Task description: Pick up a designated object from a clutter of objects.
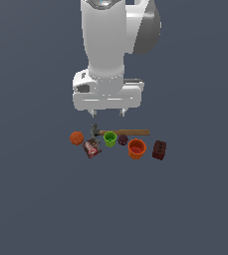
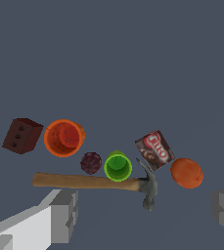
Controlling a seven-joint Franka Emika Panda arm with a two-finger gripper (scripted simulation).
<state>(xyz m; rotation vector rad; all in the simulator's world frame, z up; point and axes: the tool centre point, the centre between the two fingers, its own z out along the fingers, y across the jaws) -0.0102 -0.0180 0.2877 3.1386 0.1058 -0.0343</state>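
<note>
- I see the small, round, dark purple-maroon ball (image 1: 123,140) (image 2: 91,163) resting between the green cup (image 1: 110,139) (image 2: 118,167) and orange cup (image 1: 137,148) (image 2: 63,137), beside the wooden-handled hammer (image 1: 123,132) (image 2: 91,181).

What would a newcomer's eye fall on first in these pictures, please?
The big white arm fills the top of the exterior view, its open gripper hanging above a small row of bright items. Brightest are the orange cup, the green cup and the orange ball at the row's left end in that view. The small purple ball sits between the two cups, beside the hammer.
</note>
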